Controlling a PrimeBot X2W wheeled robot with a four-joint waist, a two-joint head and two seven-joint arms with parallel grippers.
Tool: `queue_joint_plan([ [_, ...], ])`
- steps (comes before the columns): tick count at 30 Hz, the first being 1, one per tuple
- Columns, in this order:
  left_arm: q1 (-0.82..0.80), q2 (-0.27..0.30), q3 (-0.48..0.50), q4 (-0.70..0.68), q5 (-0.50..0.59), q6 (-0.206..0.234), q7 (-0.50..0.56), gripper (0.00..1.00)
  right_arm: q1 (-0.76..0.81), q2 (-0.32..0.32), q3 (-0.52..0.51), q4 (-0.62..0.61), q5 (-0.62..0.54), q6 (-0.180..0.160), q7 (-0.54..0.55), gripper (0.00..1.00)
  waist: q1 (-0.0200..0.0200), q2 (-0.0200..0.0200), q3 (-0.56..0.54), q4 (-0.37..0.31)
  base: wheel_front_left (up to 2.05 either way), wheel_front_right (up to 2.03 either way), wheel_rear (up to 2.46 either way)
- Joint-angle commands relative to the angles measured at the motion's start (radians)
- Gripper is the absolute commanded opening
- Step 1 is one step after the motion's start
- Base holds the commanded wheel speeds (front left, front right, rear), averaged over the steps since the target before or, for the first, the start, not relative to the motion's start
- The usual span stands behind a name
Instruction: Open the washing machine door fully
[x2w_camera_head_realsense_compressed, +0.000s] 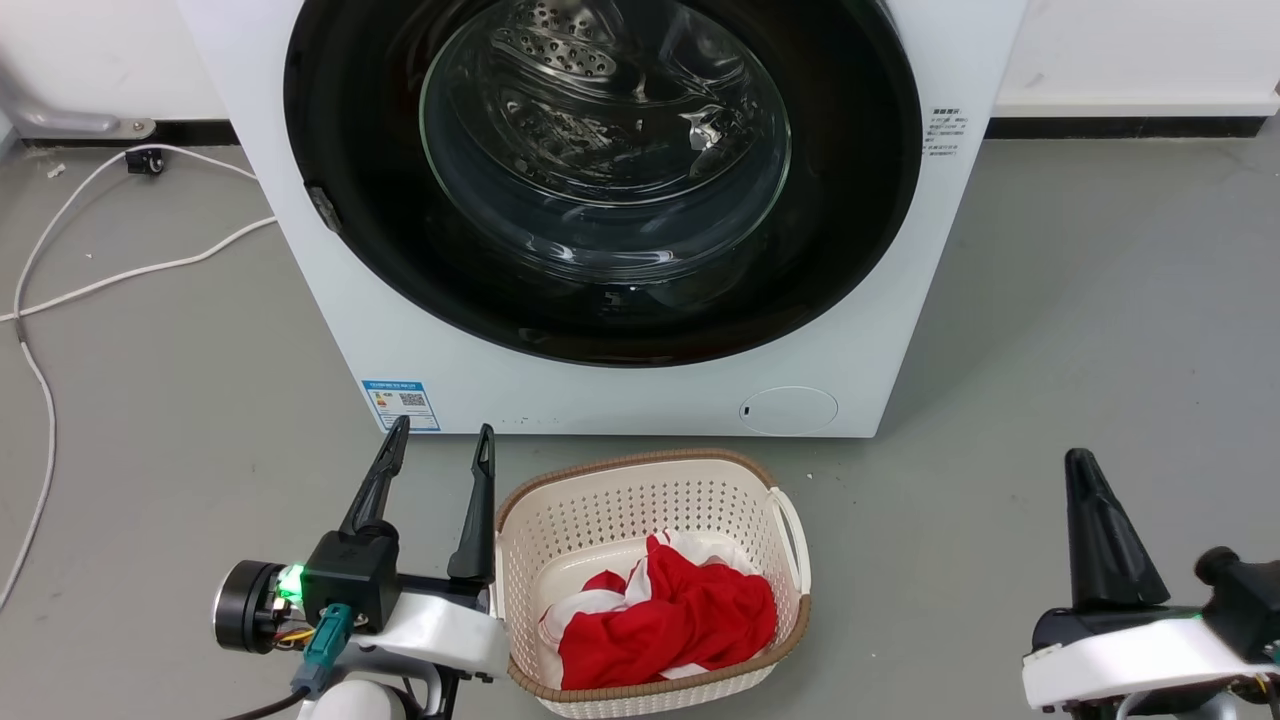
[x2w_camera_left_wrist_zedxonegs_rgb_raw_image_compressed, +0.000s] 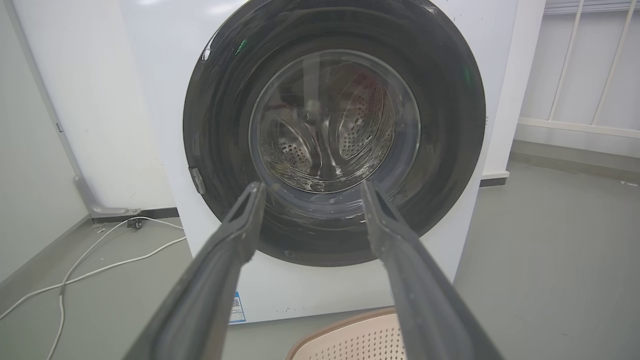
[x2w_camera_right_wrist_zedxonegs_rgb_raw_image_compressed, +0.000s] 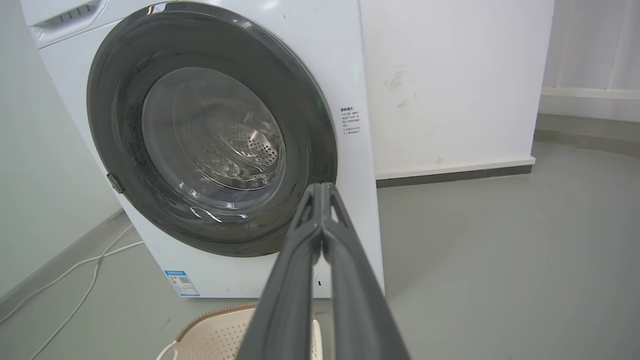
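Short version: nothing's done on this one yet.

Starting at the left edge of the floor, a white cable (x2w_camera_head_realsense_compressed: 150, 268) trails off toward the wall. Next over is the left gripper (x2w_camera_head_realsense_compressed: 443, 428), low above the floor just beside the left rim of the laundry basket (x2w_camera_head_realsense_compressed: 640, 462). Its 2 fingers are spread wide with nothing between them, and in its wrist view they frame the lower part of the glass from well back.

The washing machine door (x2w_camera_head_realsense_compressed: 603, 150) fills most of the machine's white front (x2w_camera_head_realsense_compressed: 900, 300). It looks shut, sitting flush all round, with the steel drum visible through the bulging glass. There's a small grey tab (x2w_camera_head_realsense_compressed: 322, 205) on its left rim. I can't make out a handle.

The basket sits on the floor right in front of the machine's bottom edge, with a red cloth (x2w_camera_head_realsense_compressed: 670, 620) bundled inside. The little round filter flap (x2w_camera_head_realsense_compressed: 788, 410) is at the bottom right corner of the front.

Over by the right edge of the floor, the right gripper (x2w_camera_head_realsense_compressed: 1080, 462) has its 2 fingers pressed together, holding nothing, well apart from the door.

So I'd call it 0 progress. Reaching in, catching the door's edge and swinging it all the way out are all left to do.
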Motion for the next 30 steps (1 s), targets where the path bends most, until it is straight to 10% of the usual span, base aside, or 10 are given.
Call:
queue_joint_plan([
  [1, -0.004, -0.004, 0.001, 0.000, 0.002, -0.002, -0.003, 1.00, -0.008, 0.002, -0.002, 0.007, 0.055, 0.000, -0.014, 0.00, 0.0000, 0.0000, 0.001, 0.000, 0.00, 0.00, 0.00],
  [16, -0.031, -0.010, 0.025, -0.024, 0.009, 0.003, -0.002, 1.00, -0.261, 0.002, -0.067, 0.070, 1.204, 0.000, -0.026, 0.00, 0.0000, 0.0000, 0.060, -0.019, 0.00, 0.00, 0.00],
  [30, -0.120, -0.017, 0.035, -0.072, 0.012, 0.010, -0.002, 1.00, -0.858, -0.197, -0.085, 0.483, 1.410, 0.000, 0.219, 0.00, 0.0000, 0.0000, 0.210, 0.001, 0.00, 0.00, 0.00],
])
